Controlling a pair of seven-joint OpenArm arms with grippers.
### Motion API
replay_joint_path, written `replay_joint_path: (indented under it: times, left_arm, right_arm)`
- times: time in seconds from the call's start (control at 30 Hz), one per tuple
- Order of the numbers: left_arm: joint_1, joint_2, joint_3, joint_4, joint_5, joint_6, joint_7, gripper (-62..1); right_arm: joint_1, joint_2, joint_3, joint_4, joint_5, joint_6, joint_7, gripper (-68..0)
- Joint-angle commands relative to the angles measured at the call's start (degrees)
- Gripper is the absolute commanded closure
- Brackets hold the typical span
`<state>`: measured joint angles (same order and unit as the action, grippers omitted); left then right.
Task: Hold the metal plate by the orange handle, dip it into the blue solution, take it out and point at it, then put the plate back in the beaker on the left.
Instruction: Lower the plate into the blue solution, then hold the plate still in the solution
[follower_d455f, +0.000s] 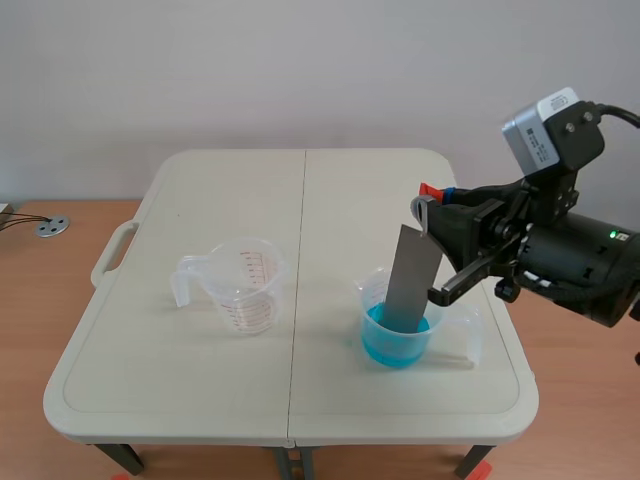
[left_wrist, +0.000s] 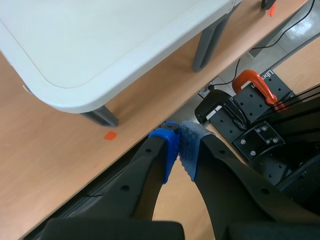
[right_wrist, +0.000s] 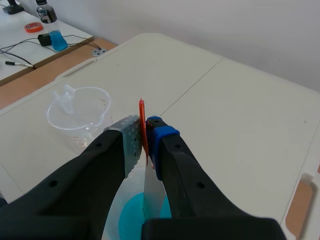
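Observation:
My right gripper (follower_d455f: 431, 203) is shut on the orange handle (follower_d455f: 429, 190) of the grey metal plate (follower_d455f: 410, 280). The plate hangs tilted with its lower end in the blue solution (follower_d455f: 396, 335) inside the right-hand clear beaker (follower_d455f: 388, 300). In the right wrist view the handle (right_wrist: 142, 120) is pinched in the gripper (right_wrist: 145, 136), with the plate (right_wrist: 151, 192) and solution (right_wrist: 131, 220) below. The empty clear beaker (follower_d455f: 240, 285) stands at the table's left, ahead of the gripper (right_wrist: 79, 111). My left gripper (left_wrist: 179, 145) is shut on nothing, off the table near its corner.
The white folding table (follower_d455f: 300, 200) has a seam down its middle. Below the left gripper are a table leg (left_wrist: 210, 42), the wooden floor and an orange clamp (left_wrist: 255, 82) on a black base. A side bench holds a bottle of blue liquid (right_wrist: 51, 31) and cables.

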<state>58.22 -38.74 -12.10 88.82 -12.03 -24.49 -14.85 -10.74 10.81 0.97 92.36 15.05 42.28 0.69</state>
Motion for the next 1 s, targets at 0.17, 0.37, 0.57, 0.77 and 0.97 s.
replay_joint_path:
  times: [0.17,0.37,0.57,0.77,0.97]
  left_arm:
    - [-0.3,0.0,-0.2,0.3,-0.4,-0.3,-0.8,-2.3]
    - [-0.3,0.0,-0.2,0.3,-0.4,-0.3,-0.8,-2.3]
    - [-0.3,0.0,-0.2,0.3,-0.4,-0.3,-0.8,-2.3]
    - [-0.3,0.0,-0.2,0.3,-0.4,-0.3,-0.8,-2.3]
    - [-0.3,0.0,-0.2,0.3,-0.4,-0.3,-0.8,-2.3]
  right_arm:
    - [3.3,0.1,-0.7,-4.7,-2.3,0.4,3.1,-1.3]
    - [3.5,0.1,-0.7,-8.0,-6.1,0.4,5.3,-1.3]
    - [3.5,0.1,-0.7,-9.2,-7.0,0.4,5.3,-1.3]
    - [3.5,0.1,-0.7,-9.2,-7.2,0.4,5.3,-1.3]
    - [3.5,0.1,-0.7,-9.2,-7.2,0.4,5.3,-1.3]
